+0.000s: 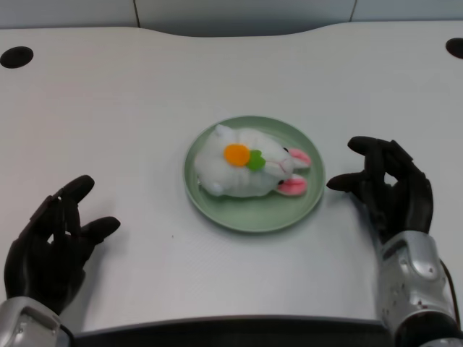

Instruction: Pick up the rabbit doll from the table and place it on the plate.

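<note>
A white rabbit doll (246, 168) with pink ears and an orange carrot patch lies on its side on the pale green plate (217, 210) at the table's middle. My left hand (54, 242) hovers low at the front left, well apart from the plate, its fingers spread and holding nothing. My right hand (387, 188) stands just right of the plate's rim, fingers loosely curved, touching neither plate nor doll.
The white table (130, 108) has a black round hole (16, 56) at the far left and another (455, 48) at the far right. Its dark front edge runs along the bottom of the picture.
</note>
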